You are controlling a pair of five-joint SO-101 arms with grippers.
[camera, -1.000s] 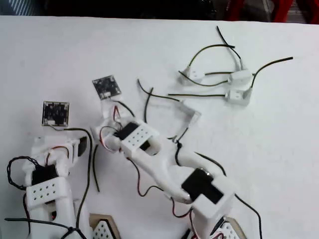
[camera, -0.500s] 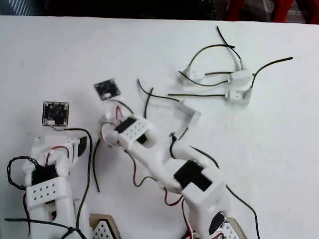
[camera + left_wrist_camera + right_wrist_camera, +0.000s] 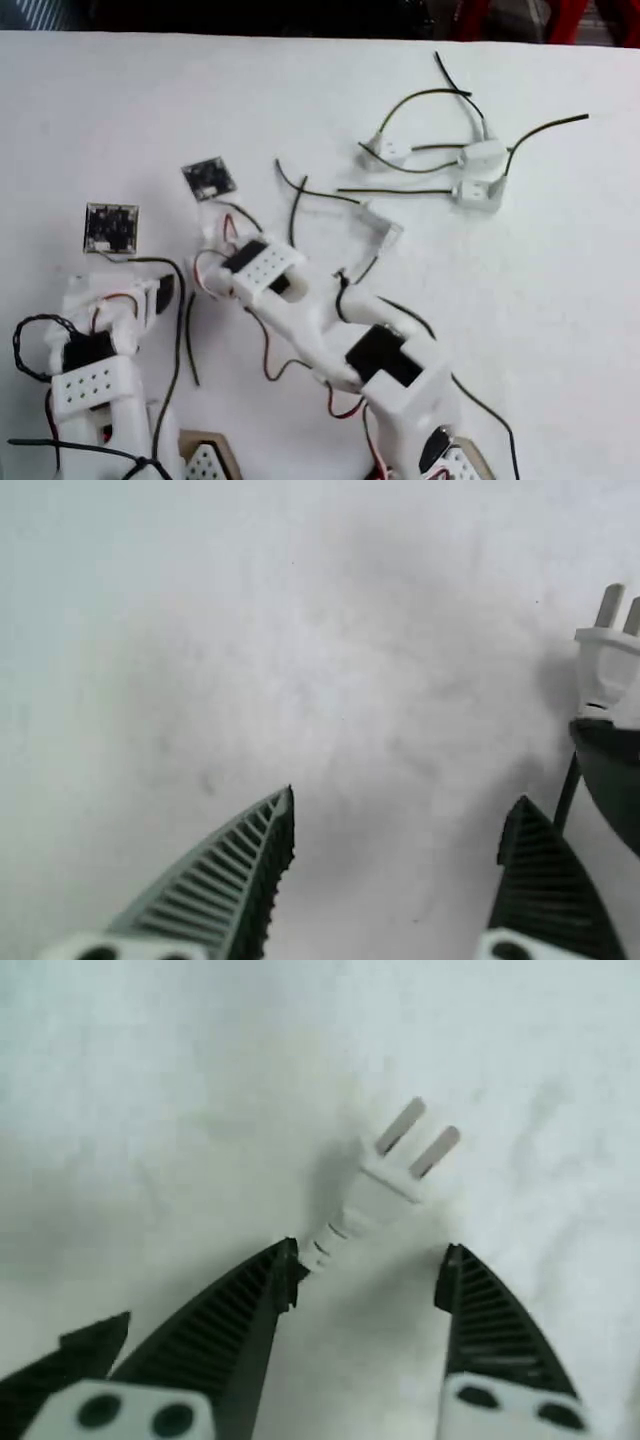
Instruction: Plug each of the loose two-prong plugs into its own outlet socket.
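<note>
Left wrist view: plug (image 3: 605, 670) partly off-frame.

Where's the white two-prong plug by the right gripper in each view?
High view: two-prong plug just ahead of the right gripper, small and faint.
Left wrist view: same plug, apparently, just past a dark finger.
Right wrist view: plug just beyond the open fingertips, prongs pointing away.
Shared landmark: that dark finger, likely the right gripper's.

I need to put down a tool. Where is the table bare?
Bare: the table beyond the black boards, and its right side, nearer than the cable cluster. Crowded: the middle, around the right end effector and the white plug.
</note>
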